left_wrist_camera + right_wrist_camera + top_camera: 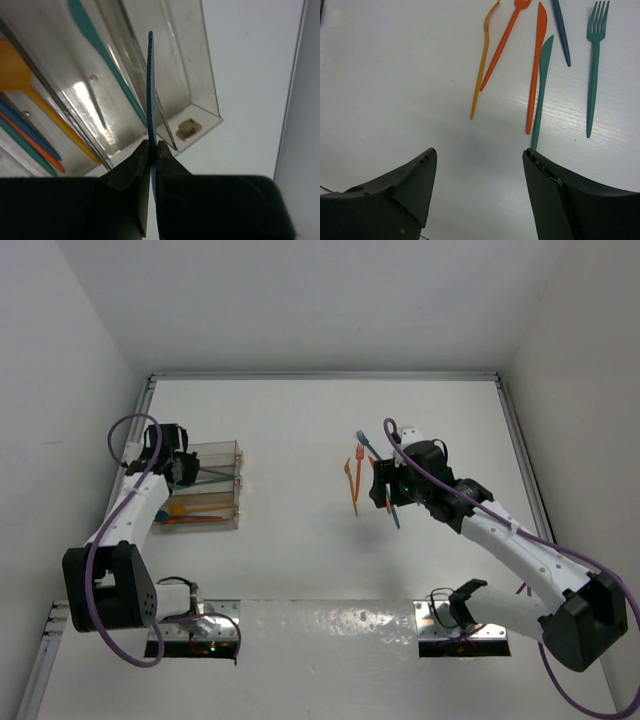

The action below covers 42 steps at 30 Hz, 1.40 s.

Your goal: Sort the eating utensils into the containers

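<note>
Sorted: a few utensils are laid in the containers – among them an orange spoon and a teal piece
In hand: a dark blue utensil is clamped edge-on by the left gripper, over the bins, not yet released
Right gripper: the jaws are held apart with nothing between them, above the loose group
Left on the table: six pieces are counted – orange fork, orange knife, teal knife, teal fork, yellow-orange piece, dark blue handle
Progress: judged as roughly half done
</note>
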{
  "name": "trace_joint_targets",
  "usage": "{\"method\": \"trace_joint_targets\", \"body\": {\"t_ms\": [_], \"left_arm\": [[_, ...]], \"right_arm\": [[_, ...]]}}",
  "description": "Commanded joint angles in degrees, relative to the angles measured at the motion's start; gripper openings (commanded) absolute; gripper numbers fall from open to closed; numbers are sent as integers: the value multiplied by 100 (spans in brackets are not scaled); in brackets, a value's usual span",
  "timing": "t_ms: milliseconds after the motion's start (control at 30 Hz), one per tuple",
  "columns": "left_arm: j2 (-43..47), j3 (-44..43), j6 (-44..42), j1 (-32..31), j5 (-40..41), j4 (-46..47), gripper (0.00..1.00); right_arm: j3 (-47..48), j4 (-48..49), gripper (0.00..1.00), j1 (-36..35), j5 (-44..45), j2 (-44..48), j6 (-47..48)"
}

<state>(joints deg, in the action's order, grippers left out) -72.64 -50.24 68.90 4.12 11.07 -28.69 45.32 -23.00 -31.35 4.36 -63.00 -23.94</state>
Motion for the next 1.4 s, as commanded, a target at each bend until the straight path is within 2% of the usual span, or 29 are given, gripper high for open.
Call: {"method": "trace_joint_targets", "body": {"t_ms": [0,167,233,333,367,433,467,667,733,833,933,1100,1367], "left_arm": [[189,119,220,247,298,-234,0],[137,295,185,563,387,38,0],[-4,330,202,616,264,126,4],[-206,322,290,616,211,109,16],[-224,356,299,616,168,135,24],[-233,392,317,608,176,241,32],[-224,401,334,616,185,276,40],[-251,243,133,616,-42,338,64],[-224,164,-69,616,-183,372,65],[-137,-38,-622,555,-701,460,66],[-5,-459,-1229,204,-703,399,68],[119,-943,-2301,-980,-518,381,70],[162,-1058,-3102,-1756,-1081,382,71]], "right_arm": [[-32,77,70,-37,153,139,56],[-93,68,70,-37,258,139,100],[-102,86,71,-37,302,130,118],[-67,68,71,-37,302,69,188],[-32,59,71,-37,320,34,206],[-15,50,71,-37,337,16,223],[-14,59,71,-37,355,-19,224],[-93,77,68,-29,565,-133,250],[-137,121,63,-11,662,-256,329],[-216,226,49,67,759,-536,434],[-234,322,38,217,689,-870,513],[-208,314,35,489,461,-1389,593],[-463,253,37,754,109,-1943,830]]}}
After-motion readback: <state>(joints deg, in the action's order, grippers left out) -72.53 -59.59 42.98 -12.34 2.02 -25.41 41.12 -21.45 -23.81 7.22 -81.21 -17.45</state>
